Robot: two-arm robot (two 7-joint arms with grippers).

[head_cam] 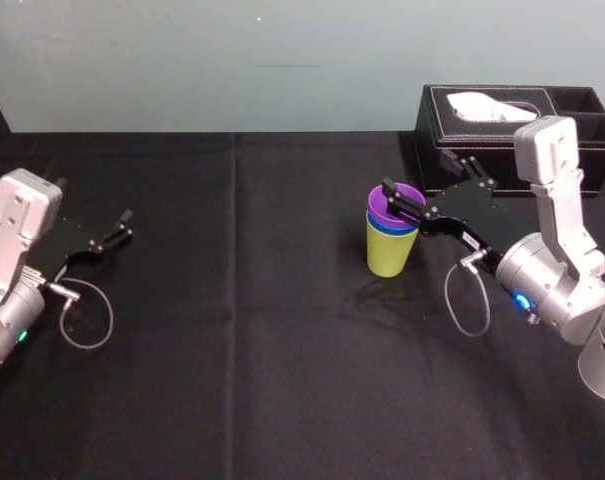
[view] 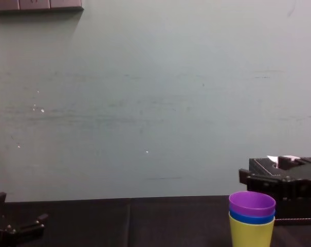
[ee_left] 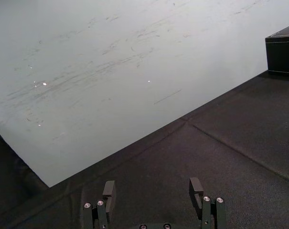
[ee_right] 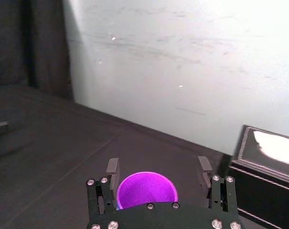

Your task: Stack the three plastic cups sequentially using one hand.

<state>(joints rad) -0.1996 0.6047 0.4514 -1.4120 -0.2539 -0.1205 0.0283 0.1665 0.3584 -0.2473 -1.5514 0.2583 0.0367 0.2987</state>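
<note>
- Head view: you will find the three cups as one upright stack on the black table, toward 3 o'clock from the middle. The purple cup sits in the blue cup, and that sits in the yellow-green cup.
- Same view: the right gripper comes in from 4 o'clock. One finger crosses the purple rim and the other lies on the side toward the tissue box, which stands at 1 o'clock behind the stack.
- Same view: the left gripper is parked at 9 o'clock, well apart from the cups.
- Left wrist view: its jaws stand spread over bare table, with nothing between them. A corner of the tissue box shows far off.
- Right wrist view: you look down into the purple cup between the two fingers. The jaws are open around it. One finger is just beside the rim and the other shows a clear gap, so I judge the cup released rather than held.
- Chest view: at 4 o'clock the stack shows three rims in order, purple over blue over yellow-green. The rims sit level, with no tilt visible.
- Judgement for you: the stacking itself looks finished, with all three nested. What remains is to draw the right gripper back toward 4 o'clock without catching the purple rim, which could tip the stack.
</note>
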